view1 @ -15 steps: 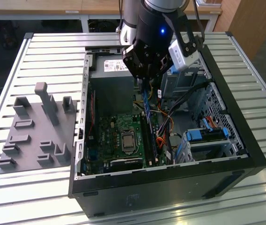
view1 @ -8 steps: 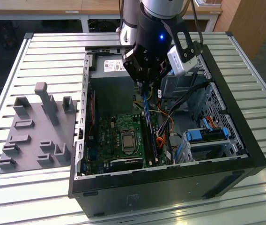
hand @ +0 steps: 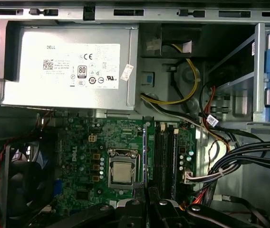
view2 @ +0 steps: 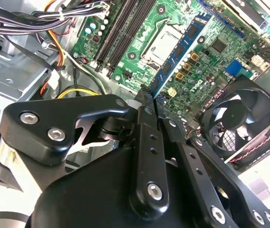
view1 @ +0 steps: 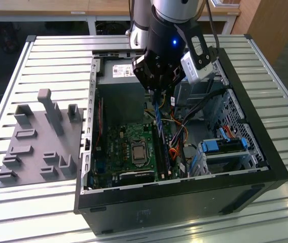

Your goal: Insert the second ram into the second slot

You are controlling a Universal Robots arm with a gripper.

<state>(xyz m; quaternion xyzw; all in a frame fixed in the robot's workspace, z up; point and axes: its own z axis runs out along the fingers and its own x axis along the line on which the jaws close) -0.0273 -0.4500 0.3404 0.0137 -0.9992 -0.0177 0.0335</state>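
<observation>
In the exterior view the jaws pinch the thin, flat blue second ram (view1: 158, 119) upright over the green motherboard (view1: 113, 147) inside the open black computer case (view1: 184, 197). The first wrist view shows its edge just beside the dark memory slots (hand: 166, 156), with bundled cables (hand: 249, 156) close by. The second wrist view shows a round fan (view2: 242, 123).

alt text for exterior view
A robot arm's gripper holds the second ram, a thin blue stick, over the memory slots of an open computer case. The case lies on a slatted metal table, a grey fixture tray at the exterior view's left.
</observation>
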